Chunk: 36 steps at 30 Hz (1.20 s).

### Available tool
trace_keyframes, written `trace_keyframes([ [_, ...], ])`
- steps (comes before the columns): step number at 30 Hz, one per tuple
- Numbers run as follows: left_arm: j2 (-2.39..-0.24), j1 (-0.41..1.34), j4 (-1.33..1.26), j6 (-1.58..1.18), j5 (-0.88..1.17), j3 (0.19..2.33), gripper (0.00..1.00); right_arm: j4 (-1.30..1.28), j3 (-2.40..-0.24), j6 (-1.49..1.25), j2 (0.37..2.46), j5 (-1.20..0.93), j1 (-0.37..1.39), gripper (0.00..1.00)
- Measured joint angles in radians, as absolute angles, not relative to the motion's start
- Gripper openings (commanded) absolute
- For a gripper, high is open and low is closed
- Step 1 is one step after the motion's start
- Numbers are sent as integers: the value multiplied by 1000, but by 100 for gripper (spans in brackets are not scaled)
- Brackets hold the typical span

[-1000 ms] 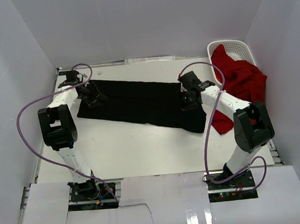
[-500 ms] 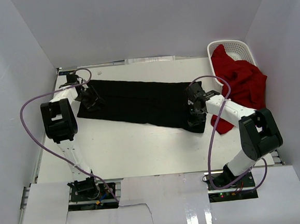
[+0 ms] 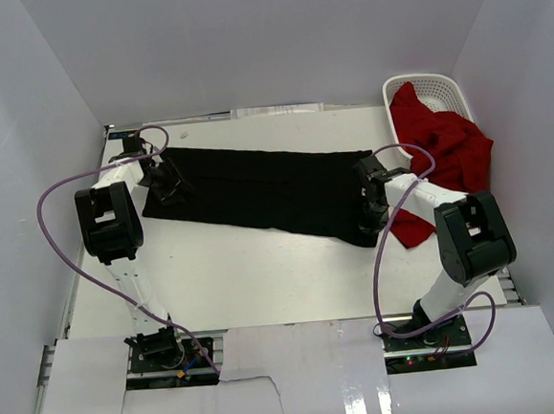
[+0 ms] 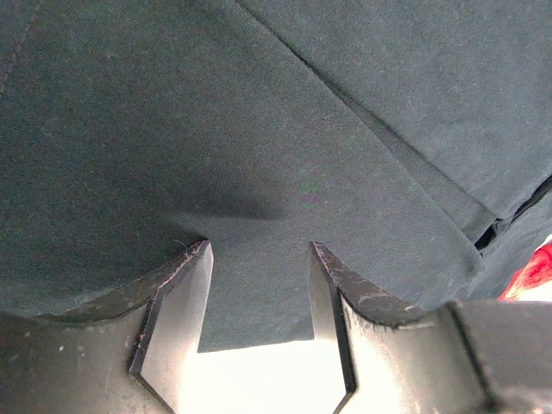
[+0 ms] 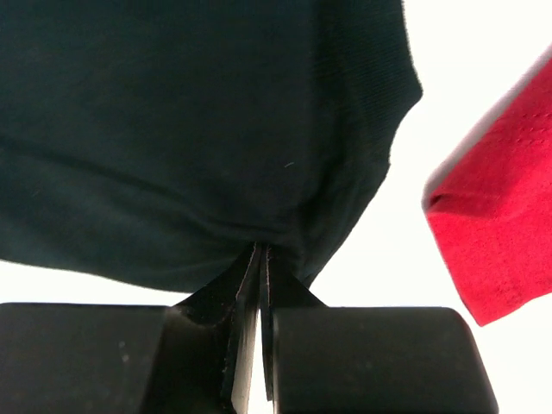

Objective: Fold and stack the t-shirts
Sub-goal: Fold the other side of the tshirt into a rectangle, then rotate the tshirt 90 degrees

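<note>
The black t-shirt (image 3: 261,189) lies folded into a long band across the table. My left gripper (image 3: 166,180) sits at its left end, open, with its fingers (image 4: 177,289) pressed over the cloth (image 4: 259,129). My right gripper (image 3: 369,206) is at the shirt's right end, shut on the edge of the black cloth (image 5: 190,129), which puckers at the tips. The red t-shirt (image 3: 441,151) hangs out of the white basket (image 3: 438,89) onto the table, and a corner of it shows in the right wrist view (image 5: 496,233). No star mark is visible.
The white lattice basket stands at the back right corner. White walls enclose the table on three sides. Purple cables (image 3: 65,200) loop off both arms. A red corner shows at the edge of the left wrist view (image 4: 535,267).
My right gripper has moved right and toward me along the black shirt's right end, and the shirt's right edge has stayed about where it was. The left gripper has come down toward the cloth.
</note>
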<state>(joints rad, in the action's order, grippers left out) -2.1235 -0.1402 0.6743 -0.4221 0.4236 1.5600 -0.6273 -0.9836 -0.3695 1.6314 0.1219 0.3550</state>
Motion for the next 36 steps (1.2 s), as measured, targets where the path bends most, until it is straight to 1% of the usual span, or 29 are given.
trace_keyframes([
  [9,-2127,-140,675,-422,413,1561,59,-633,-997,-371,1680,98,307,8],
  [19,-2115,-148,672,-427,395,1547,60,-710,-1157,-366,1813,80,223,8],
  [23,-2077,-173,661,-429,373,1495,60,-746,-1299,-359,1916,81,191,8],
  [28,-2016,-203,664,-432,329,1418,60,-768,-1548,-348,2081,87,173,8],
  [33,-1933,-211,677,-457,303,1309,59,-789,-1791,-329,2231,82,172,8],
  [36,-1877,-211,687,-484,307,1238,59,-791,-1891,-327,2293,60,170,8],
])
